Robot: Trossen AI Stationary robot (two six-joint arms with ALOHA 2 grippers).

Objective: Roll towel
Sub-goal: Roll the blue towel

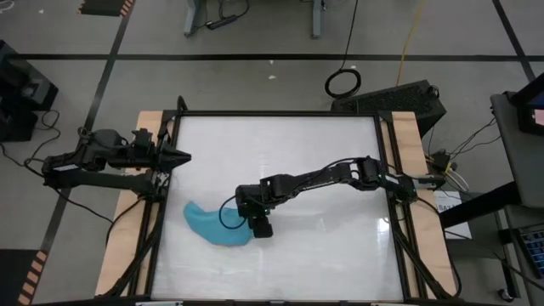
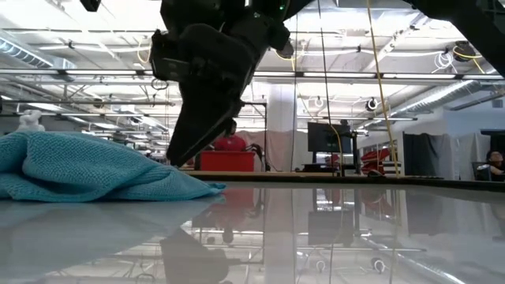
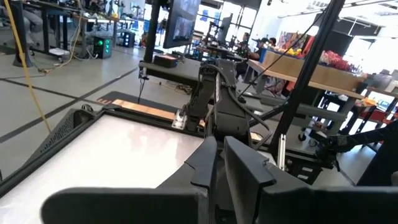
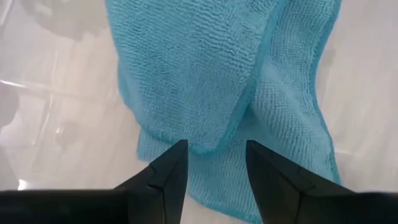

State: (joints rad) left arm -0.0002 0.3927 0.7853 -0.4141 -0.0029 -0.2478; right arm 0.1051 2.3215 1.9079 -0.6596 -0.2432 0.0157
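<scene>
Left to right. The left gripper (image 1: 180,155) is waiting at the left edge of the table (image 1: 323,246), parked over the frame with its fingers (image 3: 208,163) drawn almost together and holding nothing. The towel (image 1: 214,224) is lying in the front-left part of the white tabletop, bunched into a loose, partly folded crescent rather than a tidy roll. The right gripper (image 1: 263,228) is reaching across from the right side and pointing down at the towel's right-hand end; in the right wrist view its fingers (image 4: 166,174) are standing partly apart, straddling a folded edge of the cloth (image 4: 236,93), and whether they are already pinching it cannot be told. The step in hand appears to be taking hold of this end. The next move probably calls for a firm pinch through both layers, then turning the edge over toward the towel's far end while keeping the roll tight.
</scene>
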